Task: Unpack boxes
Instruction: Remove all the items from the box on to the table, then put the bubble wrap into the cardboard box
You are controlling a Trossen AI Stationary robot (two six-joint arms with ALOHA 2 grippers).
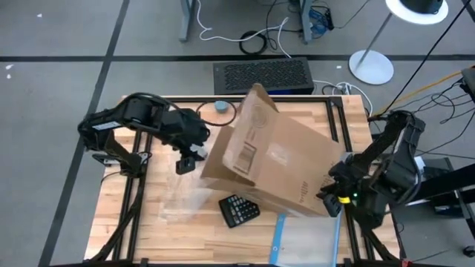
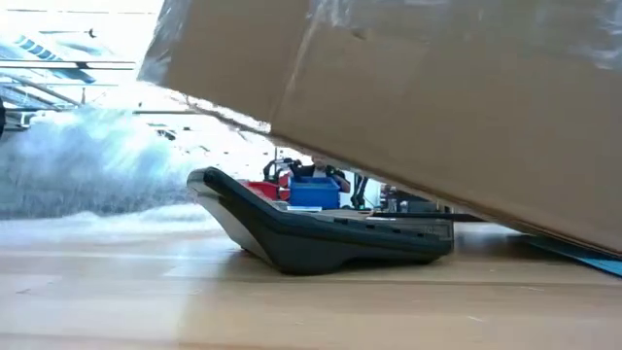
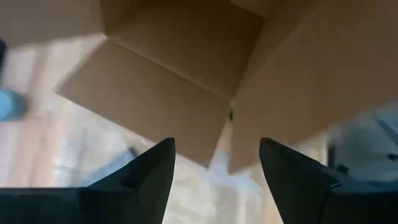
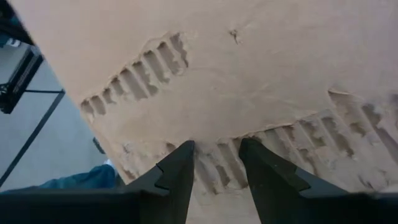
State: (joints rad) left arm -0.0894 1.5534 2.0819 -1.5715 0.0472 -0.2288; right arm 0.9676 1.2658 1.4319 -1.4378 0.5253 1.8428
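Both grippers are placed at the carton. At its open end the left gripper [image 3: 214, 180] is seen with the fingers spread wide and nothing between them, just before the brown flaps. At the opposite corner the right gripper [image 4: 216, 174] is seen with the fingers narrow and pressed against a torn part of the cardboard wall; it appears that an edge is pinched, but this cannot be confirmed.

In the middle of the wooden table [image 1: 148, 230] the box [image 1: 274, 159] is tilted, with one side lifted, as is seen in the low view. The flaps are already opened. A black calculator [image 1: 238, 210] is lying on the table just beside the lifted side (probably already taken out), and a clear pouch [image 1: 304, 237] is lying near it. Whether something is left inside cannot be seen, so the task is judged as well advanced but not finished.
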